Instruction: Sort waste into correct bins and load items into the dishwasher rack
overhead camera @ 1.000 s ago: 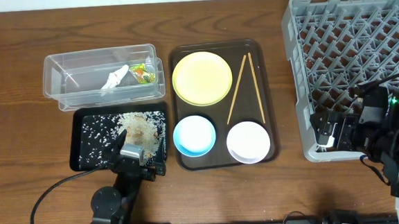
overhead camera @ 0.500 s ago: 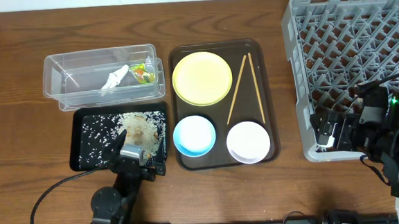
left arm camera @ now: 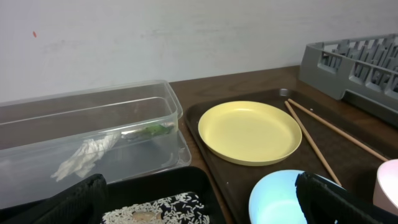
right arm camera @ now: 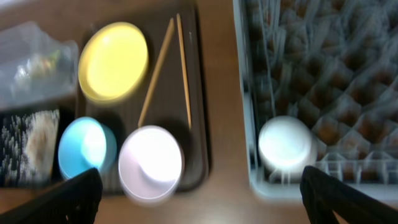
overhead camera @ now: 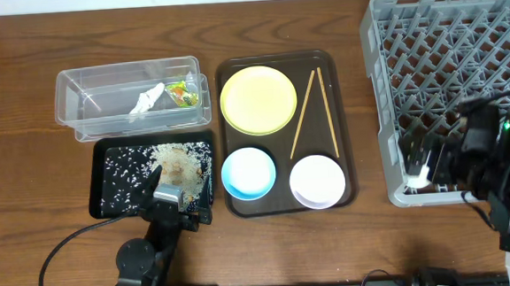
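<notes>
Overhead, nearest me, my left gripper (overhead camera: 181, 203) sits at the near edge of the black tray (overhead camera: 108, 203), its fingers spread with nothing between them; the rice (overhead camera: 163, 162) and crumbs already lie in that tray. My right gripper (overhead camera: 420, 164) hangs over the near-left corner of the rack (overhead camera: 386, 108), also spread wide and empty in its wrist view. That blurred view also shows a round white thing (right arm camera: 284, 142) in the rack's near corner; I cannot tell what it is. Just right of the left gripper, on the brown tray (overhead camera: 224, 140), sit the blue bowl (overhead camera: 248, 174) and white bowl (overhead camera: 317, 181), then the yellow plate (overhead camera: 259, 99) and the two chopsticks (overhead camera: 313, 111) leaning beside it. Farther left, the clear tub (overhead camera: 74, 92) holds the paper scrap (overhead camera: 145, 100) and the wrapper (overhead camera: 181, 92). So I judge the waste sorted and the loading step in hand, with the plate, bowls and chopsticks not yet racked. Next I would send the right arm to the white bowl, closest to it, pinch the rim and lift it clear of the tray lip before crossing to the rack.
</notes>
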Robot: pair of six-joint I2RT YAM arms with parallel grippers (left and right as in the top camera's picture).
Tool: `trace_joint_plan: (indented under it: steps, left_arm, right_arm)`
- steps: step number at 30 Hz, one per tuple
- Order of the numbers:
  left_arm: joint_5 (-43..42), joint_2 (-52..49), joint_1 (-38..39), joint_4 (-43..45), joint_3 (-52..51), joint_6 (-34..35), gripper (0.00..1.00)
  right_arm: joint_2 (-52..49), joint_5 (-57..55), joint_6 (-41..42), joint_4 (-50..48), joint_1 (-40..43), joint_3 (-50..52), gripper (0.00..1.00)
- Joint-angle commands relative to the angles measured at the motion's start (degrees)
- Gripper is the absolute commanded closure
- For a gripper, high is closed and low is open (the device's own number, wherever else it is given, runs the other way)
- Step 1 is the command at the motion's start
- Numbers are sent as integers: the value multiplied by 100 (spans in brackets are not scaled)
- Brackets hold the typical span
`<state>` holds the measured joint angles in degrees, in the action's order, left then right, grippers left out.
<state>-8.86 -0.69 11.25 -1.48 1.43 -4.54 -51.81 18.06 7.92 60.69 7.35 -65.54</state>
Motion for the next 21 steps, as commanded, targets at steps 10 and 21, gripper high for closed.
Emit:
trace_joint_plan:
  steps: [10, 21]
  left_arm:
    - [-101, 46, -35, -142, -120, -37, 1]
    - [-101, 46, -35, -142, -120, -37, 1]
  right_arm:
    - [-756, 291, 439, 426, -1923, 17, 1]
    - [-2105, -1714, 1405, -1521, -3377, 42, 23]
